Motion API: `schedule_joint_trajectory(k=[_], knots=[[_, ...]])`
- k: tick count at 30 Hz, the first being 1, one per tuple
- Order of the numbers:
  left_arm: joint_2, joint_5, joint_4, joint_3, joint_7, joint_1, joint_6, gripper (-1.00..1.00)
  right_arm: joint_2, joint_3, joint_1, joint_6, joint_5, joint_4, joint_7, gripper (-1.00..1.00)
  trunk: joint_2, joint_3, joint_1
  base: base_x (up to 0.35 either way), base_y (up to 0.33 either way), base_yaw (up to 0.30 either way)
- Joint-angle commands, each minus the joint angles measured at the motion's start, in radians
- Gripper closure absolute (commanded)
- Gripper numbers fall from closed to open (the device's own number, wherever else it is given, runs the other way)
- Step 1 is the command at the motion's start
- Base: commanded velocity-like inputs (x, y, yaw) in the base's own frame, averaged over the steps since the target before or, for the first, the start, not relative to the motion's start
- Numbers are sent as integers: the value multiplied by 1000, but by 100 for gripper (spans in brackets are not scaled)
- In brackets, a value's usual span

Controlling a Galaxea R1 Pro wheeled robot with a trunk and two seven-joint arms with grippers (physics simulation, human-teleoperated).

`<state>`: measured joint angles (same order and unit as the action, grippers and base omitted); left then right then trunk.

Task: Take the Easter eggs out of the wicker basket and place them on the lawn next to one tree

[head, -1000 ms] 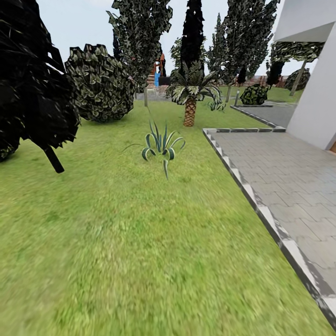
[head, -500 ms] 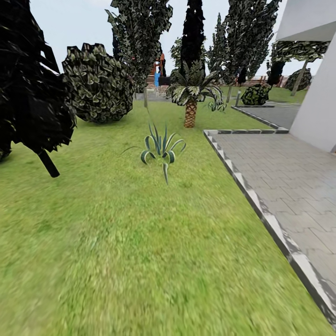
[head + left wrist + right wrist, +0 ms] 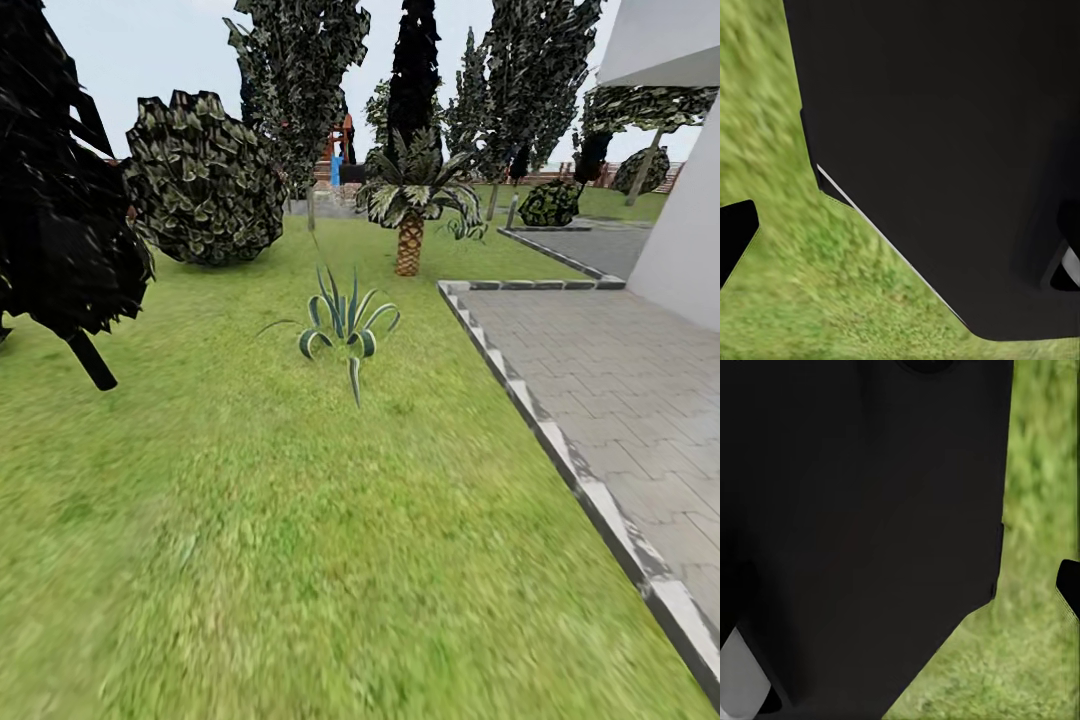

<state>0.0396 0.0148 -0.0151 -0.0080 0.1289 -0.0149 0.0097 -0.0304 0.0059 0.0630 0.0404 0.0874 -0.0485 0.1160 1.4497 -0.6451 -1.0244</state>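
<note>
Mottled light and dark green lawn point(image 3: 300, 560) fills the foreground of the head view, bordered on one side by a grey paved terrace point(image 3: 620, 380) with a pale stone kerb point(image 3: 560, 450) and the white wall of a house point(image 3: 690, 230). Ahead stand a striped spiky agave-like plant point(image 3: 345, 325), a short palm with a scaly brown trunk point(image 3: 408, 215), a round dark-leaved shrub point(image 3: 205, 180), a near-black conifer on a slanted stem point(image 3: 60, 230), and tall ragged trees point(image 3: 300, 80). A wooden playset with a blue slide point(image 3: 338, 160) is glimpsed far off between the foliage. The basket and eggs are not among these things, so their bearing from either arm cannot be judged; the robot appears to be in transit over the grass, and finding the basket is the likely next requirement. Both wrist views look past dark robot bodywork point(image 3: 945, 150) onto blurred grass point(image 3: 1035, 585); whether either gripper's fingers are apart or together cannot be told.
</note>
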Motion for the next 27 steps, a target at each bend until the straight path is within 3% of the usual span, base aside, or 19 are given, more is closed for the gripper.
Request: schedule_joint_trajectory(k=[1, 27], knots=[[0, 1, -1, 0, 3, 0, 1, -100, 0, 1, 1, 4, 9, -4, 5, -100, 0, -1, -1, 341, 0, 0], [0, 2, -1, -1, 3, 0, 0, -100, 0, 2, 1, 4, 8, -4, 5, -100, 0, -1, -1, 341, 0, 0]])
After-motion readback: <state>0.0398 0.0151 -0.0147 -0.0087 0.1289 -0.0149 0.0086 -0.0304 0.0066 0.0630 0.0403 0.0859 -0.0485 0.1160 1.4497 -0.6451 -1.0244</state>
